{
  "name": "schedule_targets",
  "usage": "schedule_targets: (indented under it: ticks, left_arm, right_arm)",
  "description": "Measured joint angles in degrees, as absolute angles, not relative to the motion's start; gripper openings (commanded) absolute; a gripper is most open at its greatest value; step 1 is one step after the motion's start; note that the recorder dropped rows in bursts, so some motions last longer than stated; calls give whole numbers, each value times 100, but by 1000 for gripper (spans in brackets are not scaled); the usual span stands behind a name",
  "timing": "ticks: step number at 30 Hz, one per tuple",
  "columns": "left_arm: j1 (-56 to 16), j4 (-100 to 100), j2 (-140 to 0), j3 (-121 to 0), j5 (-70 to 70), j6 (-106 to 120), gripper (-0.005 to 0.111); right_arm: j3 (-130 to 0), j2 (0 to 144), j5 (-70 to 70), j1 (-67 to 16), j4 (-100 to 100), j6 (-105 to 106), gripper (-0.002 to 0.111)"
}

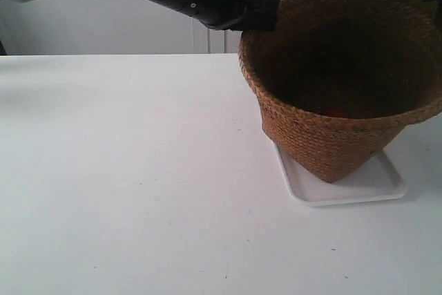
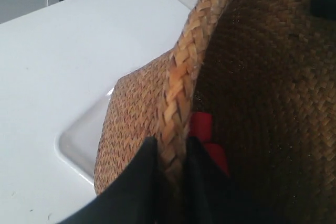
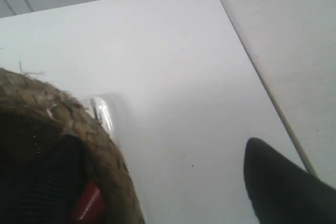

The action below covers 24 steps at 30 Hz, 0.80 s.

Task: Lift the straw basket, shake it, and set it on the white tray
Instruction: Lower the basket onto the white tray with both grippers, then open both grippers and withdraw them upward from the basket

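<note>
Pinching the braided rim between two black fingers, the left gripper is clamped on the straw basket, one finger outside the wall and one inside. The right gripper is spread wide at the far side of the rim. Its one clear finger stands well off the weave with bare table between, and a dark shape inside the wall may be the other finger, so it grips nothing. The basket therefore hangs from a single pinch, and in the exterior view it leans, with its narrow base low over the white tray. I cannot tell whether the base touches the tray or sits just above it. Some small red things lie at the bottom of the basket. Judging from this, the shaking looks done and the setting down is the step in hand. The danger is that one-sided hold. Straw bends, so the rim can twist or slide between the fingers and let the basket swing. If the basket is let go while it leans, it may tip over the tray's low edge and spill the red things. A base corner landing on the raised rim would leave it rocking. Any sideways drag could push the light tray across the smooth table.
</note>
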<state>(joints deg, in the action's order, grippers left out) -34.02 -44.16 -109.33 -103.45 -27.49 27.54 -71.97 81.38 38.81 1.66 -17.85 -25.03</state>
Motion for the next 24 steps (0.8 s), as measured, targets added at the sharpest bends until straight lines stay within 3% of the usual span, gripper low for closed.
schedule_targets:
  ticks: [4, 6, 15, 24]
  left_arm:
    - [-3390, -4485, -10933, -10345, -2941, 2791, 74]
    - [-3355, -4485, -10933, -10345, -2991, 2791, 84]
    - [-3346, -4462, -10922, -10345, -2908, 3246, 85]
    - [-3342, -3791, -10205, -10334, -2824, 3667, 85]
  right_arm:
    - [-7197, 8138, 3832, 177, -1885, -2527, 77]
    - [-7225, 8138, 3760, 234, -1976, -2541, 77]
    - [-7238, 8113, 3317, 237, -2028, -2554, 74]
    - [-7238, 7467, 2816, 237, -1948, -2598, 54]
